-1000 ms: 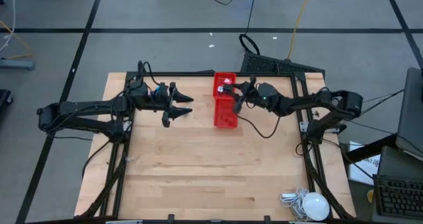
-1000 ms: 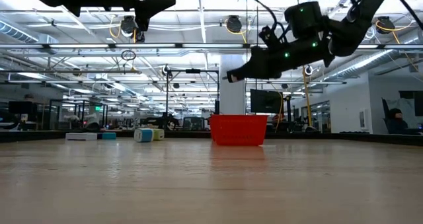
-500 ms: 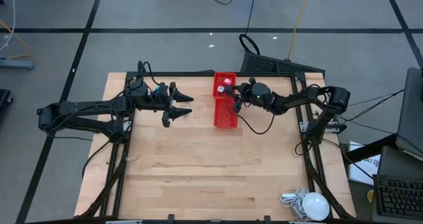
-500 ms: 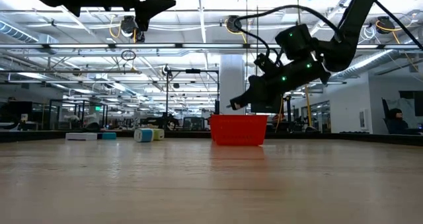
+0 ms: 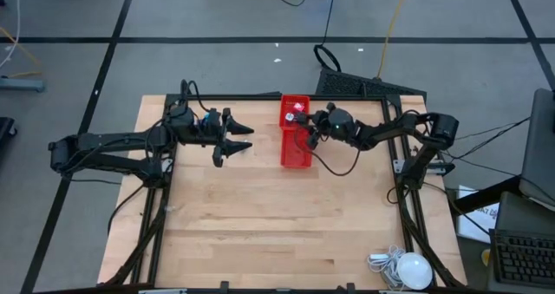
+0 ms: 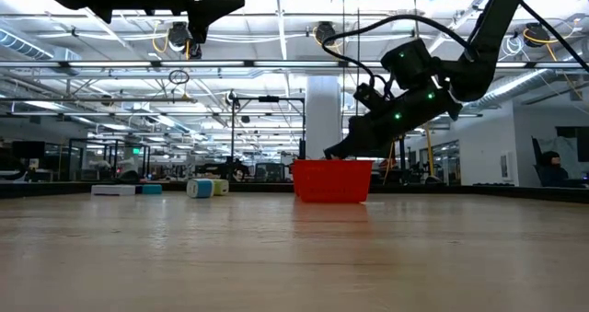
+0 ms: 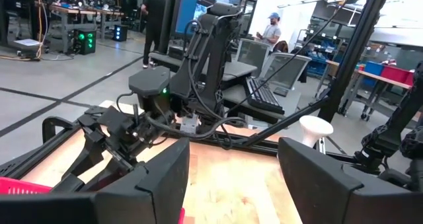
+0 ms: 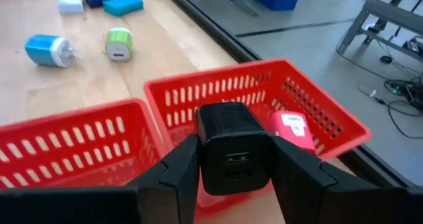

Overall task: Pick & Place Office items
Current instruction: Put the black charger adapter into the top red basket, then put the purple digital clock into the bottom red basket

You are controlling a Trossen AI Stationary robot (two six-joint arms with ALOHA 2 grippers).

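Lowered: right end effector (image 8: pixel 228 159) | holds black charger (image 8: pixel 232 147) | over red tray (image 8: pixel 317 105)

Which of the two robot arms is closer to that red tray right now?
The right. Its gripper hovers over the red tray, holding a black charger; the left gripper hangs beside it, apart.

Red tray (image 5: pixel 295 143), white lamp (image 5: pixel 413 270)
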